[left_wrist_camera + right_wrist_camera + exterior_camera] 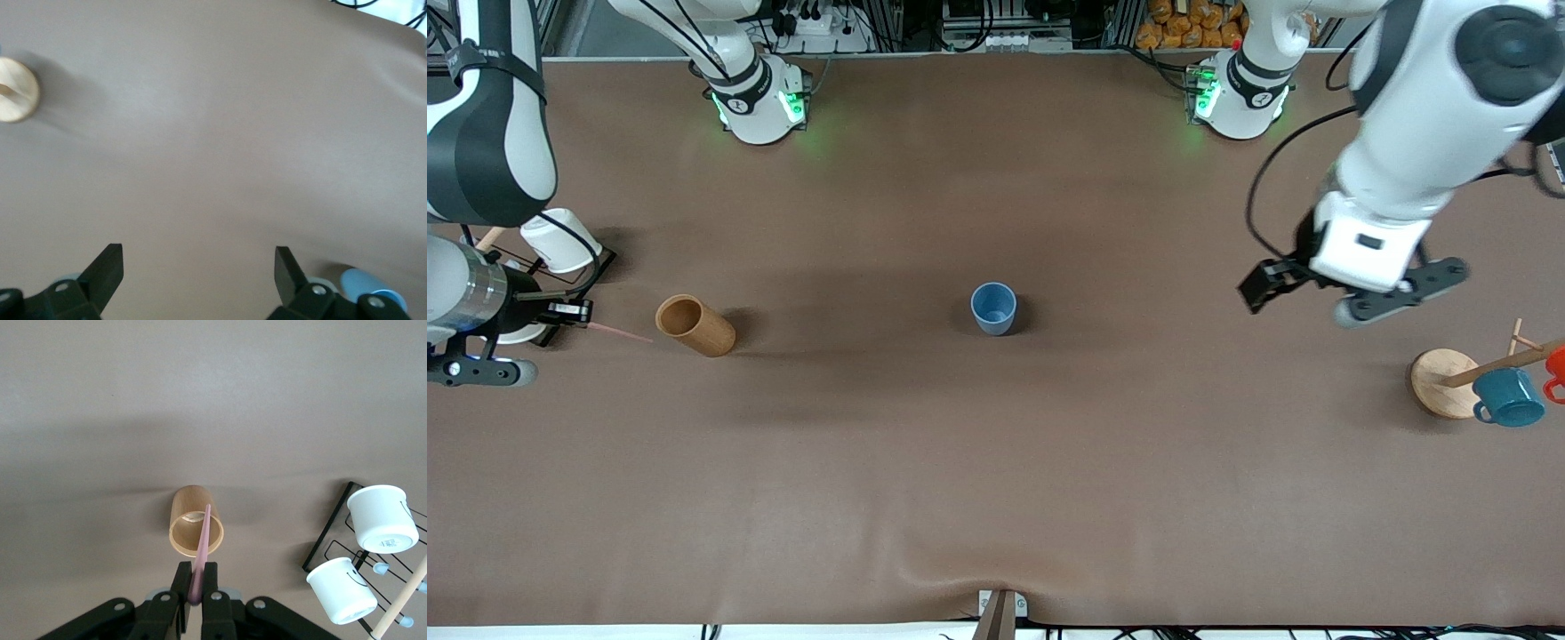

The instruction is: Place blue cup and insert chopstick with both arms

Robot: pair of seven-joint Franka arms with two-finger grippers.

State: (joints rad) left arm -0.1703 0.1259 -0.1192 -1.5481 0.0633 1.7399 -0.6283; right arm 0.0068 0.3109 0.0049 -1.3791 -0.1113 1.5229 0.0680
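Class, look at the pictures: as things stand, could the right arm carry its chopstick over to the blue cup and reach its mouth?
Probably yes. The right tool is shut on the chopstick, the blue cup stands upright and open mid-table, and the left tool is open, off to one side.

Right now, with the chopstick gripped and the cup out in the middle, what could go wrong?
The right gripper pinches the pink chopstick at one end only, so it may pivot or slip in transit. The blue cup stands free and small-mouthed; an off-centre insertion could tip it. The open left gripper is not bracing it.

blue cup [993,308]: matte, maybe plastic | holder [695,325]: smooth wood | table [996,462]: matte brown cloth
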